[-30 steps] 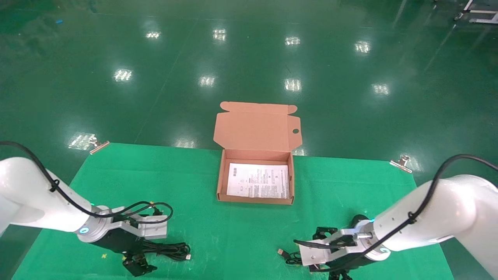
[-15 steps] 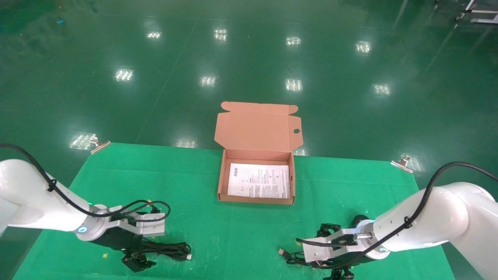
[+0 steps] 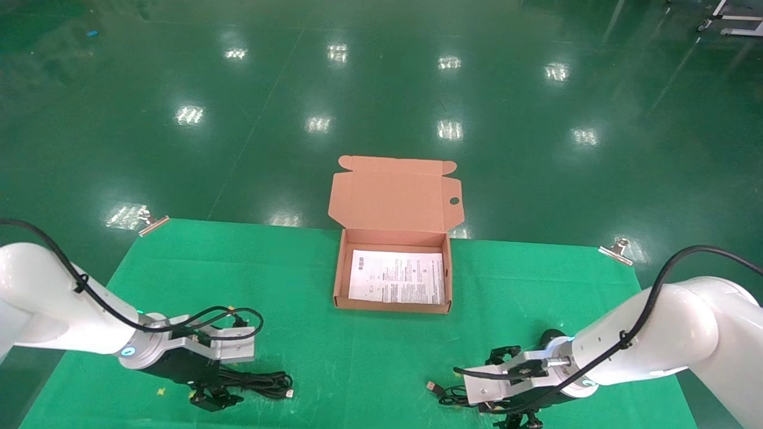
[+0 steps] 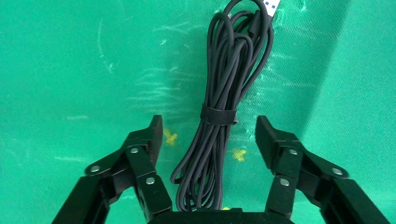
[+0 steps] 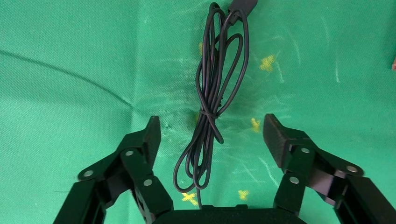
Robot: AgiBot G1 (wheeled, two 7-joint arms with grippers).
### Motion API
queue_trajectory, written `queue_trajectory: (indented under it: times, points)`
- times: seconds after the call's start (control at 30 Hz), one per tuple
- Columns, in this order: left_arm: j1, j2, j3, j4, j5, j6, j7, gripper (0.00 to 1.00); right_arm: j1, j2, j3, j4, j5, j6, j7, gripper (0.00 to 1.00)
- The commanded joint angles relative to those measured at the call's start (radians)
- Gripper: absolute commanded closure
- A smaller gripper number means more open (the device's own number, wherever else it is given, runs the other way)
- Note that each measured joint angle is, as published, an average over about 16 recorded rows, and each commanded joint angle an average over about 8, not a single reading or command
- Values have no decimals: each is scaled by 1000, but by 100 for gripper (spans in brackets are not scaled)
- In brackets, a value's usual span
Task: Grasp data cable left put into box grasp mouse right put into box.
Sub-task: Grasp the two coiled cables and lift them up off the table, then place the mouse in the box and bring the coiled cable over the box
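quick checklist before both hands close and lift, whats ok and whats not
1. Left hand open, straddling the strapped bundle of thin black data cable: ok.
2. Right hand open, over a thin black looped cord: ok.
3. Black mouse body between the right hand's fingers: not there, only the cord shows.
4. Tan cardboard box with lid flap up and its white printed sheet bare: ok.
5. Either item already in the box: not ok, nothing is packed.
6. Green cloth between hands and box without obstacles: ok.

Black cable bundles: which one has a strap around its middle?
The data cable between the left gripper fingers; the mouse cord under the right gripper is only twisted.
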Motion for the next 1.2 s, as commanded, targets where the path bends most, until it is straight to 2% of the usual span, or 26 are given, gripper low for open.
queue_trajectory:
  times: [0.03,0.97,1.2]
  points:
    - [0,0,0,-1,0,1,-1,100,1,0,0,1,0,-2,0,100]
    - [0,0,1,-7,1,5,-4,100,4,2,-1,5,1,-8,-1,100]
    - [-20,-39,-7,-48,-7,9,29,100,45,58,24,76,4,-20,57,100]
